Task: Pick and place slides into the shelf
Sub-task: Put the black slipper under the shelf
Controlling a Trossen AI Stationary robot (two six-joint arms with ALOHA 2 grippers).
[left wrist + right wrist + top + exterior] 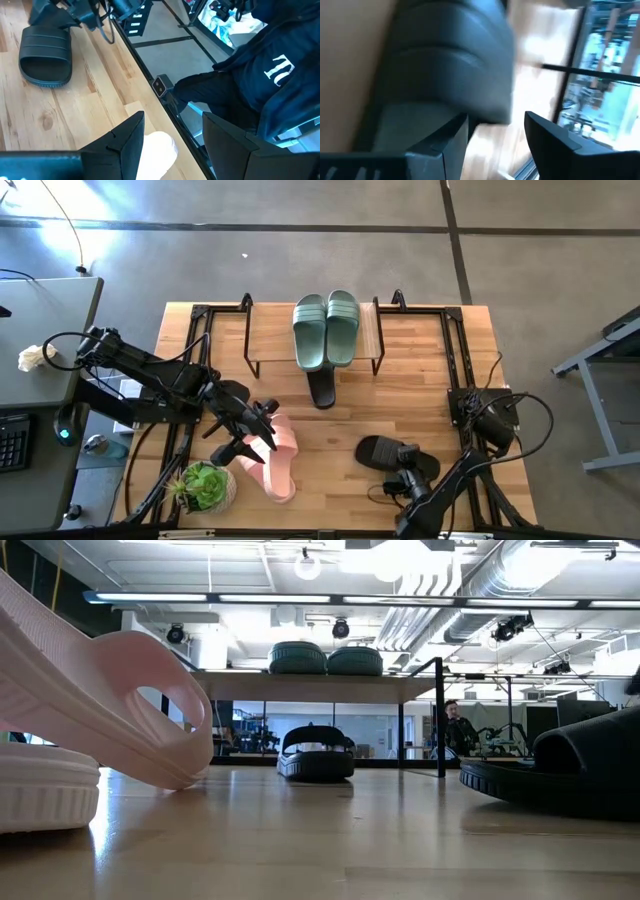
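Note:
The sage green pair (326, 330) (326, 658) lies on the shelf's plank (270, 330) (400, 687). One black slide (322, 390) (316, 755) lies on the table under the shelf's front. The other black slide (385, 452) (570, 765) (45, 55) lies flat just ahead of my open right gripper (408, 478) (495, 117). One pink slide (285, 435) (110, 690) is tilted, one end on the table and the other raised. The second pink slide (280, 483) (45, 795) lies flat beside it. My open left gripper (265, 435) (174, 117) hangs over them, a rounded pink end (161, 150) between its fingers. My left gripper stands over the tilted pink slide's raised end, which the gripper itself hides in the high view; I cannot tell whether a finger touches it. My right gripper has the black slide's ribbed strap (445, 55) right ahead of one finger (445, 145); I cannot tell whether they touch.
A potted plant (205, 485) stands at the table's near left corner. A person in a dark hoodie (260, 85) is just beyond the table's near edge. Black frame rails run along both table sides. Bare wood lies between the pink and black slides.

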